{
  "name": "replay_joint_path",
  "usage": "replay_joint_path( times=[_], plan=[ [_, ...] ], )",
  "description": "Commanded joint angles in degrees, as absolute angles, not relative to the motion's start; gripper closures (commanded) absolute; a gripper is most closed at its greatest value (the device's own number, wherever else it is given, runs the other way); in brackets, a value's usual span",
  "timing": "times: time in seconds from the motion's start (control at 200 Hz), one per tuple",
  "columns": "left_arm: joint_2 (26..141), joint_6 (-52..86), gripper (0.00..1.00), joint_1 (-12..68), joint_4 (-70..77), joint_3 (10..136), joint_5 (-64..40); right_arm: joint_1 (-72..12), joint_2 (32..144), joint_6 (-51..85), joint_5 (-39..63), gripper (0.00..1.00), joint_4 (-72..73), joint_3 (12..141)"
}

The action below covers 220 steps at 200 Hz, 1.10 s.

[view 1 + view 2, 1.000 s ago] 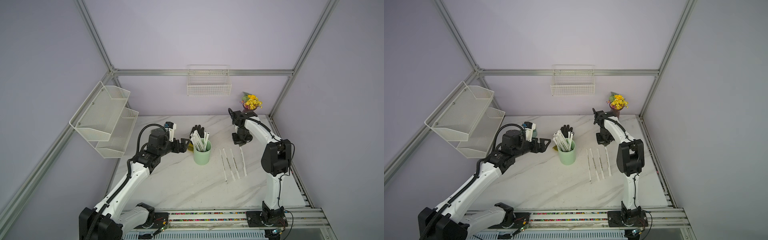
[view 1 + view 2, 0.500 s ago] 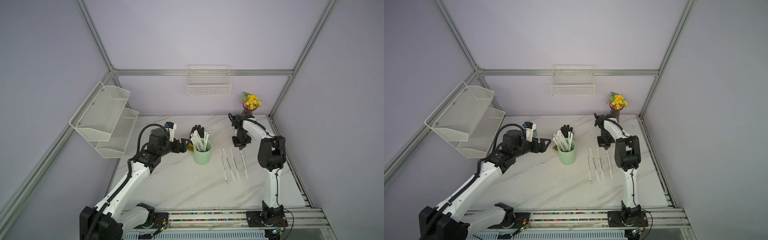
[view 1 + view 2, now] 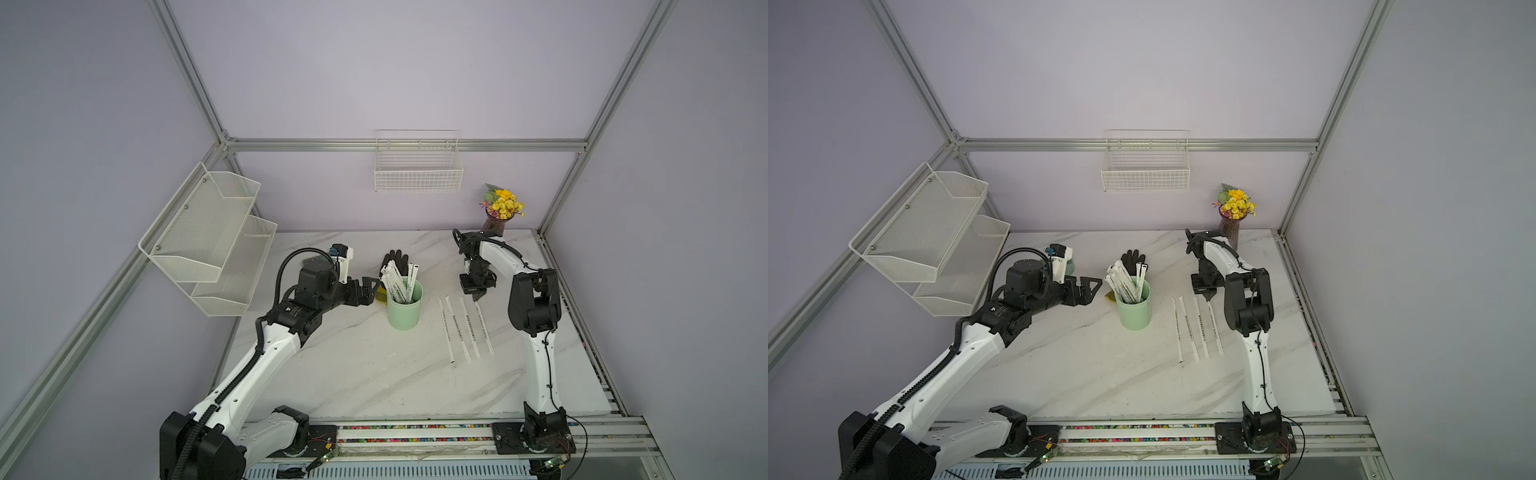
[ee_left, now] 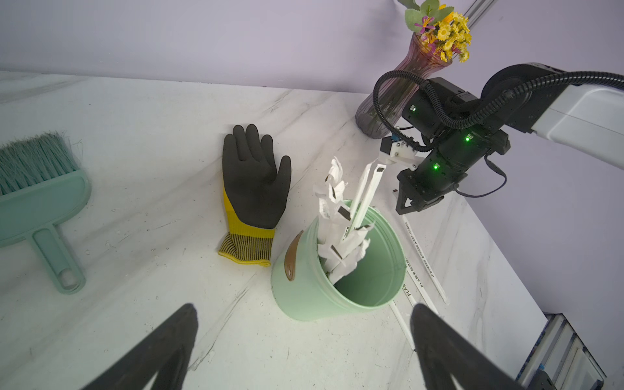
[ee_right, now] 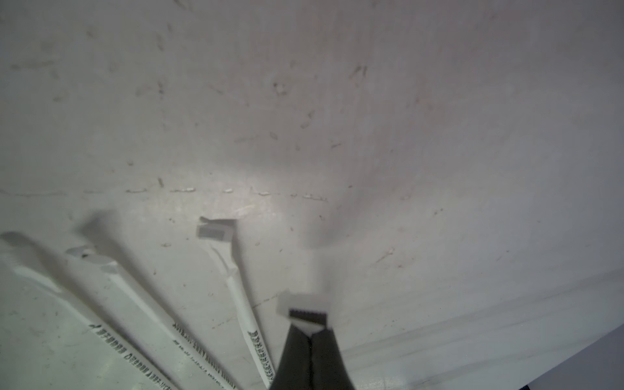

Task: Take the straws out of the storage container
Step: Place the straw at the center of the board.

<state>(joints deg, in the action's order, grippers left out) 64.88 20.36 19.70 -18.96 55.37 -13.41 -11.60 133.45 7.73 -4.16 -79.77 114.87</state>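
Firstly, cup (image 3: 404, 312): mint-green, upright on the worktop (image 3: 353, 374), near its middle; a black glove (image 3: 395, 259) lay flat just behind it.

Straws (image 3: 397, 282): a white paper-wrapped bunch in the cup, tops well above the rim. Long axis steep; most leaned toward the far left, and two stood nearer upright at the bunch's right.

Laid straws (image 3: 457, 328): three, flat on the worktop right of the cup, side by side and roughly parallel, long axes running far to near.

Fourth straw (image 3: 484, 328): outermost in that row, its far end at the tip of the right claw.

Right claw (image 3: 477, 296): pointed down, low over the worktop, jaws closed. The right wrist view showed a white paper end pinched at the tips. Judged to be the laying-down step, with release not yet made.

Left claw (image 3: 373, 291): jaws wide and empty, just beside the cup on its left at about rim height, pointed at it, not touching.

Governing relation: the bunch lay leftward of the right claw, across the laid row and well apart, and the left claw was far nearer. The steep axis and leftward lean put the tops toward the left claw. Either claw would likely need to take one top from above and draw along the axis, or the cup might tip.
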Motion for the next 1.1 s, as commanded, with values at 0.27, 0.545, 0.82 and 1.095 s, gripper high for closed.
replay_joint_path(
  times=[0.27, 0.545, 0.82, 1.095],
  plan=[
    [64.78, 19.43, 0.03, 19.91, -18.19, 55.72, -13.24, -10.73, 135.44, 6.75, -3.36, 0.9, -79.45, 115.29],
    [64.78, 19.47, 0.03, 19.95, -18.19, 55.7, -13.19, -10.68, 135.18, 6.86, -3.18, 0.84, -78.94, 114.28],
    [64.45, 19.51, 0.03, 19.95, -18.28, 55.63, -13.03, -10.59, 131.15, 7.92, -2.1, 0.81, -76.19, 111.84],
    [63.59, 19.77, 0.03, 19.95, -17.99, 55.37, -12.64, -12.04, 107.69, 8.43, 8.04, 0.78, -57.88, 97.82]
  ],
)
